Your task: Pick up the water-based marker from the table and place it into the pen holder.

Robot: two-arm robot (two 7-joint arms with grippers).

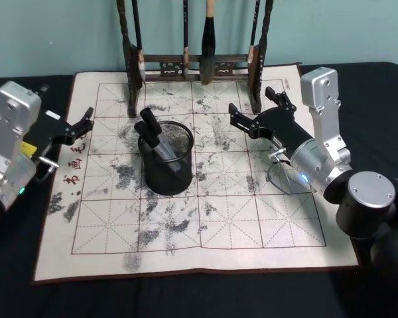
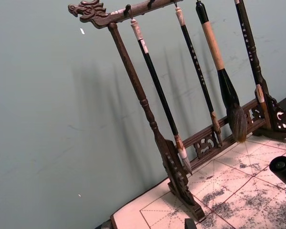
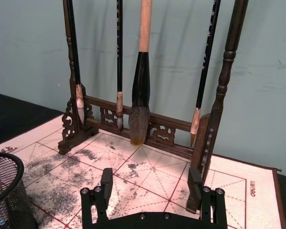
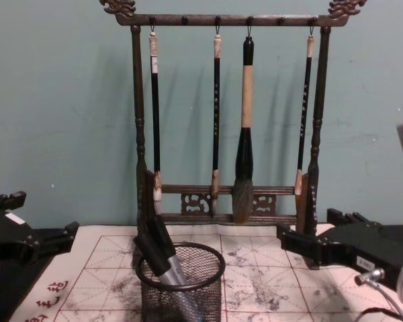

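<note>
The pen holder [image 1: 171, 173], a small black wire-mesh cup, stands on the mat left of centre. Two grey markers with black caps [image 1: 151, 130] lean inside it, caps up; in the chest view the markers [image 4: 160, 249] rise above the holder's rim [image 4: 211, 276]. My right gripper [image 1: 255, 109] hovers open and empty to the right of the holder, pointing at the brush rack. In the right wrist view its fingers [image 3: 106, 180] stand wide apart over the mat, and the holder [image 3: 7, 193] sits off to one side. My left gripper [image 1: 79, 126] is open and empty at the mat's left edge.
A tall dark wooden brush rack [image 1: 192, 66] hung with several brushes stands at the mat's far edge, close ahead of the right gripper. The ink-stained gridded mat [image 1: 212, 225] lies on a black table [image 1: 186, 295]. A teal wall rises behind the rack.
</note>
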